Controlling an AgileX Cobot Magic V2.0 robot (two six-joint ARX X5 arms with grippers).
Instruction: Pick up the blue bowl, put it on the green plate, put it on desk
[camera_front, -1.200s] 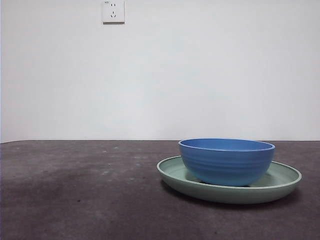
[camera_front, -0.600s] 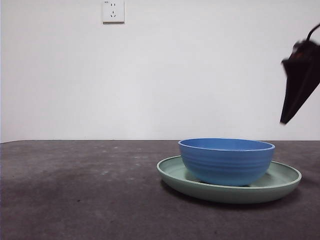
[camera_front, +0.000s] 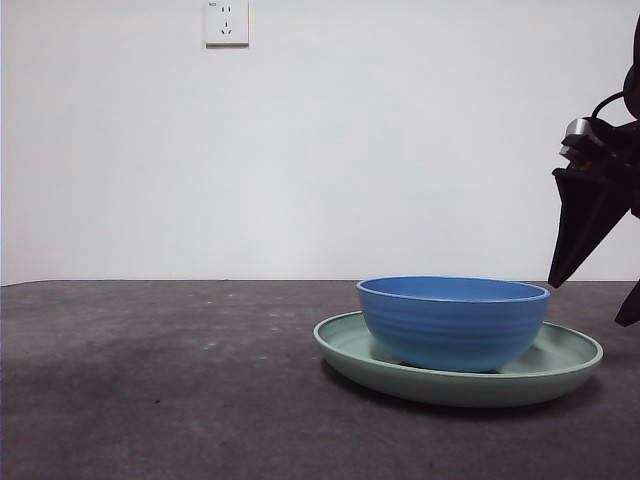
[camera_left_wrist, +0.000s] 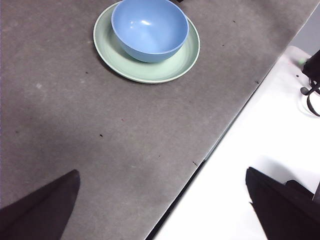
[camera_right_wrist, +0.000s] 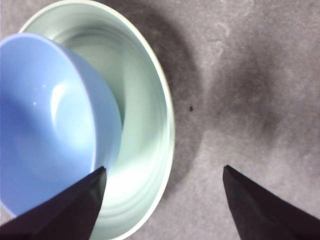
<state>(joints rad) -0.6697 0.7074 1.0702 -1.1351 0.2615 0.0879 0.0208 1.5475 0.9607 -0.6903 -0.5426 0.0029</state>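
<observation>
The blue bowl (camera_front: 453, 322) sits upright inside the green plate (camera_front: 572, 361), right of centre on the dark grey desk (camera_front: 150, 390). My right gripper (camera_front: 588, 300) hangs open at the right edge, just above the plate's right rim and beside the bowl without touching it. In the right wrist view, its jaws (camera_right_wrist: 164, 169) straddle the plate's (camera_right_wrist: 145, 100) rim, one jaw over the bowl's (camera_right_wrist: 45, 125) edge, the other over bare desk. My left gripper (camera_left_wrist: 161, 172) is open and empty, far from the bowl (camera_left_wrist: 150, 27) and plate (camera_left_wrist: 150, 75), above the desk's edge.
A white surface (camera_left_wrist: 260, 150) borders the desk (camera_left_wrist: 75, 110) along its edge, with black cabling (camera_left_wrist: 311, 92) on it. A white wall with a power outlet (camera_front: 227, 22) stands behind the desk.
The right gripper came into the front view from the right edge and has dropped lower, close to the plate's right rim. Bowl and plate have not moved.
</observation>
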